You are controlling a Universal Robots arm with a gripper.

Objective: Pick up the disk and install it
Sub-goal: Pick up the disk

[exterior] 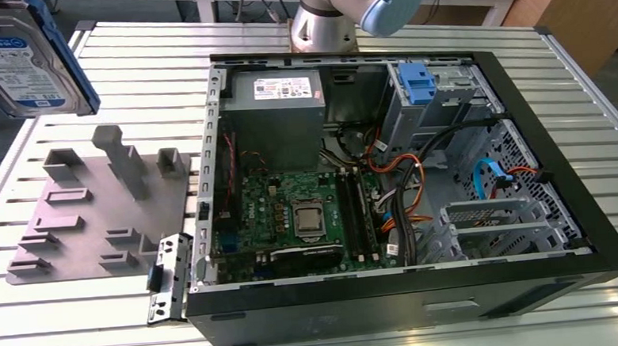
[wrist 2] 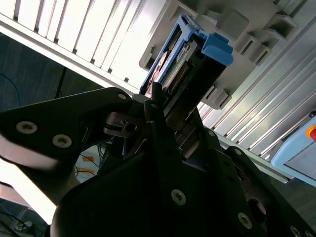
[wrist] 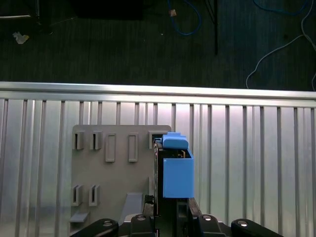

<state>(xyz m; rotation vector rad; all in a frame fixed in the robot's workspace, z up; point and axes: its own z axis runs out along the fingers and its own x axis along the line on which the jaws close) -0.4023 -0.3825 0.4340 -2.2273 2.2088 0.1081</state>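
Observation:
The disk (exterior: 20, 67), a silver slab with a white and blue label and blue side rails, hangs in the air at the exterior view's upper left, above the grey fixture plate (exterior: 99, 208). In both wrist views it sticks out from my gripper (wrist: 170, 211), seen edge-on with its blue rail (wrist: 177, 173) facing the camera. My gripper (wrist 2: 167, 114) is shut on the disk (wrist 2: 190, 59), with dark fingers on both of its flat sides. The open computer case (exterior: 565, 207) lies on the table to the exterior view's right of the plate.
The grey fixture plate (wrist: 113, 182) carries several upright pegs and slots. Inside the case sit a motherboard (exterior: 301, 213), a power supply (exterior: 275, 91), cables and a drive bay with a blue clip (exterior: 415, 84). The arm's base (exterior: 328, 17) stands behind the case. The slatted table's edge (wrist: 158, 89) borders dark floor with cables.

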